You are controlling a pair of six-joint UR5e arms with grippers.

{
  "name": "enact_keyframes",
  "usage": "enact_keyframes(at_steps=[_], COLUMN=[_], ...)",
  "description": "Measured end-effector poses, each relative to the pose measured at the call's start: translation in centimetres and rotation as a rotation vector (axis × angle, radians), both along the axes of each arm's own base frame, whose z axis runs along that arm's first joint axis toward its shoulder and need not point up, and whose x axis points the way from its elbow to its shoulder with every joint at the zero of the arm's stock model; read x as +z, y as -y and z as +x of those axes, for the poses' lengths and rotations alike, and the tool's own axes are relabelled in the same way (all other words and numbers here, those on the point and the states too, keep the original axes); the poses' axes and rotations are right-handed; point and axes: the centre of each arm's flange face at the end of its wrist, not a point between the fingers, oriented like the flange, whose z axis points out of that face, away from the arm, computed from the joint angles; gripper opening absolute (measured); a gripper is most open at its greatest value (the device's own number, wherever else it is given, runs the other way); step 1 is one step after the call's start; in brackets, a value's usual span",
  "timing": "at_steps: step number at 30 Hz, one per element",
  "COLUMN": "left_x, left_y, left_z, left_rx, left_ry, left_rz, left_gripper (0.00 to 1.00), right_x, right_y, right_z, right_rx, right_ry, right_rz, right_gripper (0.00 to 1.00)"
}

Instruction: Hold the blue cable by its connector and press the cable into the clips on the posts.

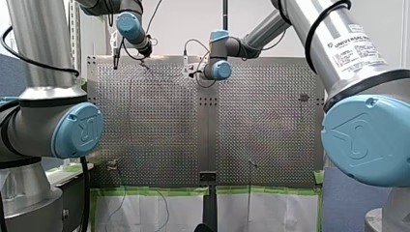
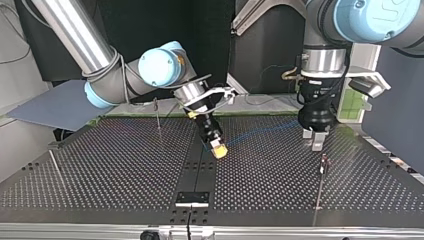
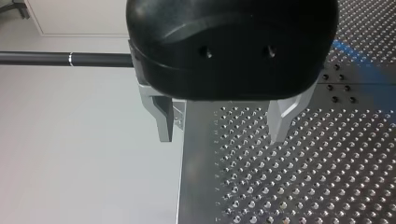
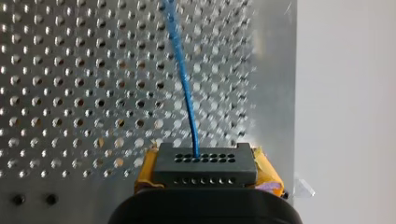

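A thin blue cable (image 4: 184, 88) runs out of a black connector (image 4: 205, 158) and away over the perforated plate. My right gripper (image 4: 208, 175) is shut on that connector, yellow pads (image 4: 268, 176) on both sides. In the top view my right gripper (image 2: 218, 148) tilts down near the plate's middle seam, and the blue cable (image 2: 260, 131) trails from it toward my left gripper (image 2: 313, 140). My left gripper (image 3: 222, 126) hangs open just above the plate, metal fingers (image 3: 163, 121) apart and nothing between them. A thin post with a clip (image 2: 324, 160) stands just in front of it.
More thin posts stand on the plate (image 2: 100, 165): one behind my right arm (image 2: 157, 112), one at the top view's left (image 2: 55, 167), one at the far side. A black bracket (image 2: 192, 197) sits on the middle seam. The plate's edge (image 3: 180, 186) lies under my left gripper.
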Motion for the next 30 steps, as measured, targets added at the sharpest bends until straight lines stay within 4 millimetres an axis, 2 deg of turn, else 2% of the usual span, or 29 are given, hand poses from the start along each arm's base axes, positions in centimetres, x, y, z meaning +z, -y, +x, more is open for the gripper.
enact_keyframes(at_steps=[14, 20, 30], left_x=[-0.2, -2.0, -6.1], left_y=[0.4, 1.4, 3.4], left_z=[-0.1, 0.5, 2.1], left_rx=[-0.014, -0.048, -0.105], left_ry=[-0.010, -0.068, -0.191], left_rz=[-0.009, 0.001, 0.035], left_gripper=[1.00, 1.00, 1.00], right_x=[0.3, 0.4, 0.3], right_y=[-0.2, 0.3, 1.0], right_z=[0.0, -0.3, -0.8], right_rx=[0.006, -0.001, -0.013], right_ry=[0.005, 0.011, 0.013], right_rz=[0.001, 0.006, 0.009], right_gripper=[0.00, 0.00, 0.00])
